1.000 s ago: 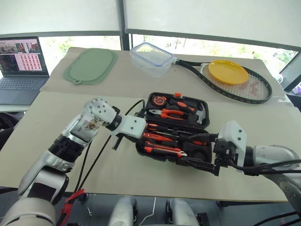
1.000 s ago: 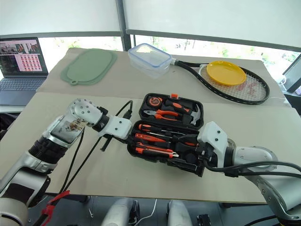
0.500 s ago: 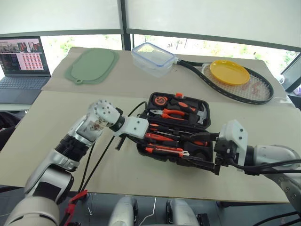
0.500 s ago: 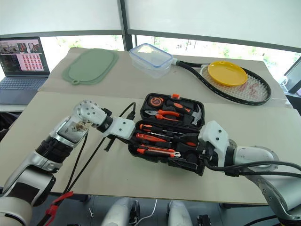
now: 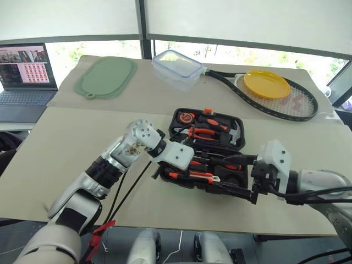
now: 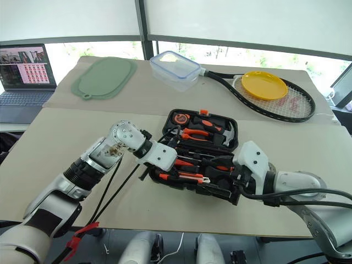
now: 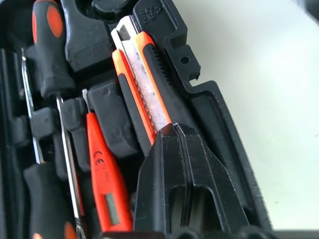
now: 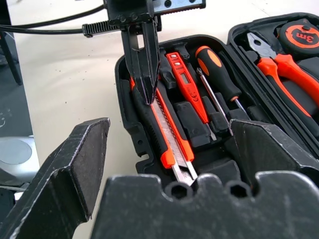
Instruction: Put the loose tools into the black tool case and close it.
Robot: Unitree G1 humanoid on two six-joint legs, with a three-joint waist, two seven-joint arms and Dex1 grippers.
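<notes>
Left hand, fingers pressed together, bears on black-orange utility knife in open black moulded-plastic tool case on bench; right hand spread. Risk: unseated knife blocks closing.

Tool case: black. Utility knife: black-orange, pale metal blade strip. Slim screwdriver: orange with metal tip. Tape measure: black with orange face. Mat: muted green. Plate: yellow. Table: beige.
</notes>
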